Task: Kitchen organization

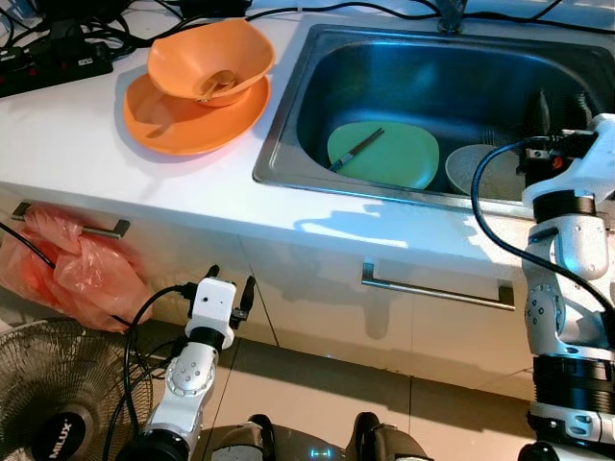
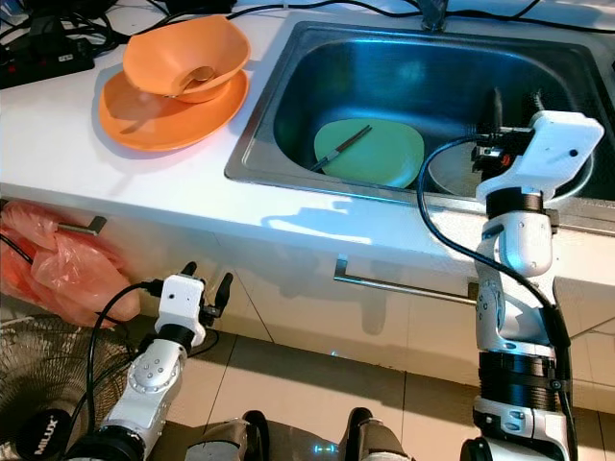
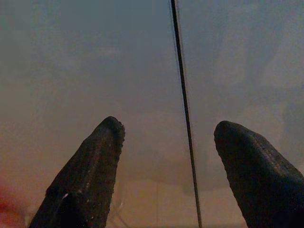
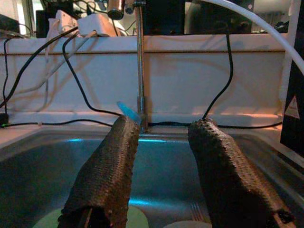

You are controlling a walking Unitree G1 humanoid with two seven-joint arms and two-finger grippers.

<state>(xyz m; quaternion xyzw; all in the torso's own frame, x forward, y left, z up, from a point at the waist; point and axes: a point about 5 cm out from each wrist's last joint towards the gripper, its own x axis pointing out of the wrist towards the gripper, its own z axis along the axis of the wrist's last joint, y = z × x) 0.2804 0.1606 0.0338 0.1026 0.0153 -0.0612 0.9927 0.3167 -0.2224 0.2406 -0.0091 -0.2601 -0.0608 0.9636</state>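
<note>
Steel sink [image 1: 288,134] set in white counter [image 1: 86,144], holding a green plate [image 1: 399,154] with a dark utensil [image 1: 357,149] lying across its left part, and a grey plate [image 1: 471,171] just beside it on the right. Right arm raised, forearm upright in front of the counter edge, wrist bent forward so the right gripper [image 2: 515,102] reaches over the sink's front rim above the grey plate. Its fingers [image 4: 107,175] are spread apart, nothing between them, pointing toward the tap [image 4: 139,61] and the back wall; both plates peek below the fingertips in the right wrist view. Left arm low, below counter height, left gripper [image 1: 231,283] pointing forward at the white cabinet front [image 3: 95,71]; fingers [image 3: 90,175] parted, empty, a dark seam [image 3: 183,109] between door panels running past them. On the counter left of the sink: orange bowl [image 1: 207,58] sitting on an orange plate [image 1: 187,120], something brownish in the bowl, can't tell what. Black power strip [image 1: 53,62] and cables at far left. Red plastic bag [image 1: 67,264] hangs from the left drawer handle [image 1: 106,229]; a fan [image 1: 53,403] stands on the floor below it. Second handle [image 1: 432,291] under the sink.
</note>
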